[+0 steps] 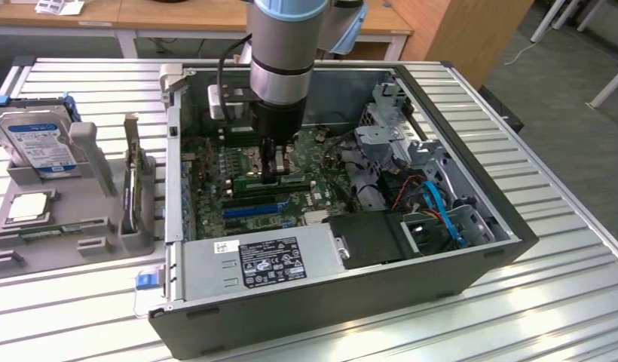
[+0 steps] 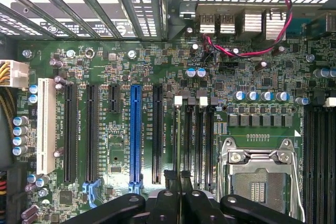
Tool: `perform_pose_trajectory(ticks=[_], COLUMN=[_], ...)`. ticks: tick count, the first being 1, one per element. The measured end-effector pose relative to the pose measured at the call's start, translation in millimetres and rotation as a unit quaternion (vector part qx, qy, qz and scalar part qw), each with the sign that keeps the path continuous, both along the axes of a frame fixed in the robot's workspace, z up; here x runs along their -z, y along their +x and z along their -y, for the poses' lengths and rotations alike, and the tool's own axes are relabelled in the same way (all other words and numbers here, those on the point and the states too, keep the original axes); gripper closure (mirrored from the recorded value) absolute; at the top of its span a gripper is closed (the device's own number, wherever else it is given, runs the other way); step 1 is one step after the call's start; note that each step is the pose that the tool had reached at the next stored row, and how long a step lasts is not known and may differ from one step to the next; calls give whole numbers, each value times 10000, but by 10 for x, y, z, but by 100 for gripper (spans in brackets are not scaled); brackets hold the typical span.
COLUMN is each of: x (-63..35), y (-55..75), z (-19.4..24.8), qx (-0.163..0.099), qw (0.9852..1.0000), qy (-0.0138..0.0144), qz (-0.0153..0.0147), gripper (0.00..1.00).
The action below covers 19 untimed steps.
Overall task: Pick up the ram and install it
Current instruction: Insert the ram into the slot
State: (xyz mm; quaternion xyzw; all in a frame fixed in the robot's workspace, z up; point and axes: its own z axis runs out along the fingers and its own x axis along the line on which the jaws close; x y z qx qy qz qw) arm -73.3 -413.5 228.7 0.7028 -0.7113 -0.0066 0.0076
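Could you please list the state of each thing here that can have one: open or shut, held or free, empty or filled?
computer case: open, side cover off.
gripper: shut on the ram.
ram: held edge-on at the memory slots; whether seated, cannot tell.
processor socket: empty.
blue slot: empty.
hard drive: upright in the grey holder.
processor chip: flat in the same holder.

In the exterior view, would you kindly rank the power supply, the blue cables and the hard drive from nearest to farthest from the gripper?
1. Power supply, in the case beside the gripper.
2. Blue cables, in the case at the exterior view's right.
3. Hard drive, outside the case at the exterior view's left.
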Motion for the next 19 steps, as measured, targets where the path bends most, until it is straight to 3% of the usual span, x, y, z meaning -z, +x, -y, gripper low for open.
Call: perform_pose_trajectory(ticks=[19], x=[21], y=[0], z=[-5], qx=[-38], qw=[10000], qy=[0], qz=[0], gripper=[88])
